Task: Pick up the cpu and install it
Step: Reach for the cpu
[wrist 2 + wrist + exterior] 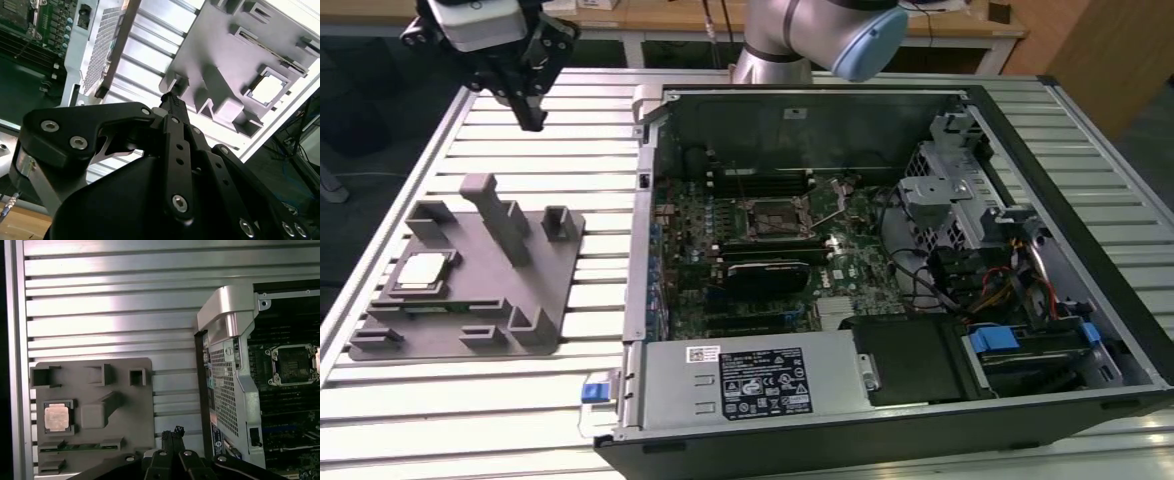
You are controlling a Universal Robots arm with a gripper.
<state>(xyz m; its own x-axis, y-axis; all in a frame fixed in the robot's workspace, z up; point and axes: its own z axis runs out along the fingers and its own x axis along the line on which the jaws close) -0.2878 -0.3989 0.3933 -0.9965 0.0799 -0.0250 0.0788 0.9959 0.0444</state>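
jaws apparently closed, empty | cpu [55,417] seated in tray [135,405]

Silver cpu [424,272] [54,417] [266,88] — flat (tray-seated).

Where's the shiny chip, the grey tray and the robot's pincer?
cpu [424,272]: exterior view, middle of its silver top.
grey tray [550,275]: exterior view, bare flat plate.
pincer [531,122]: exterior view, at its fingertips.
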